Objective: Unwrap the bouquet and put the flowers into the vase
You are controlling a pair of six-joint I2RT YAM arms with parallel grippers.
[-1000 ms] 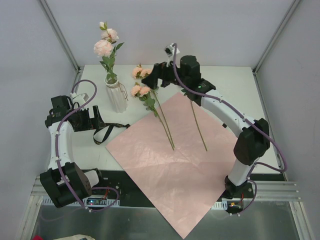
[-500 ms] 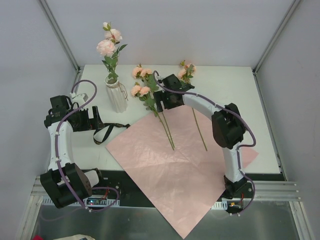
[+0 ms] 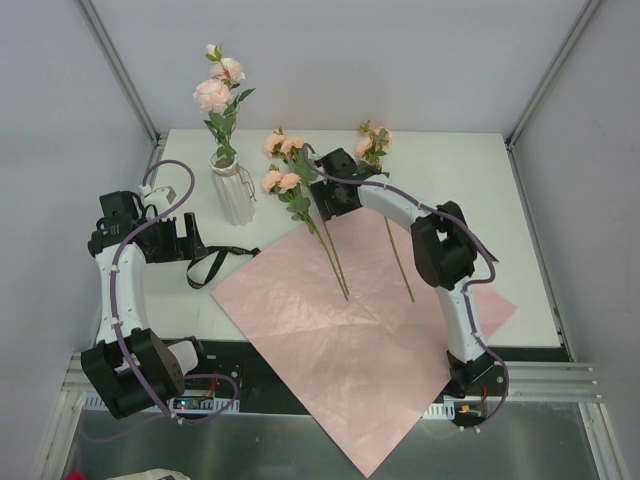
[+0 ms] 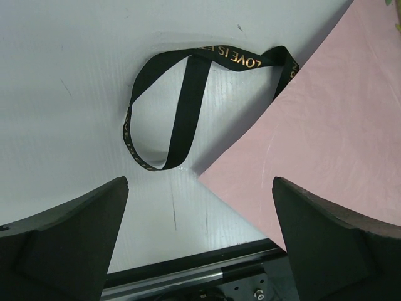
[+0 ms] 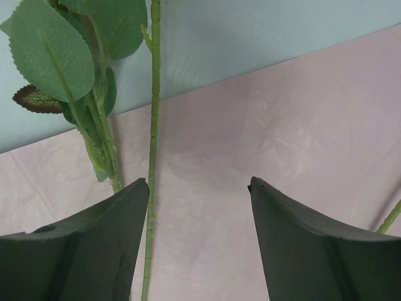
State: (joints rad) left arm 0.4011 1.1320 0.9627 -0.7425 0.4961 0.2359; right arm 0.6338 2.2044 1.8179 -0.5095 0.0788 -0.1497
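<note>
Right gripper now down at flower stem, jaws narrower.

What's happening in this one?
Unwrapping is done: the pink paper lies flat on the table, the black ribbon beside it. One rose stem stands in the white vase. The right hand hangs open over the loose stems on the paper, gripping nothing yet. The left hand is open above the ribbon.

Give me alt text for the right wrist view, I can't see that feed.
The right gripper hangs with open jaws over the pink wrapping paper, a green flower stem running close by one finger. Leaves fill the upper left, over pale table.
</note>
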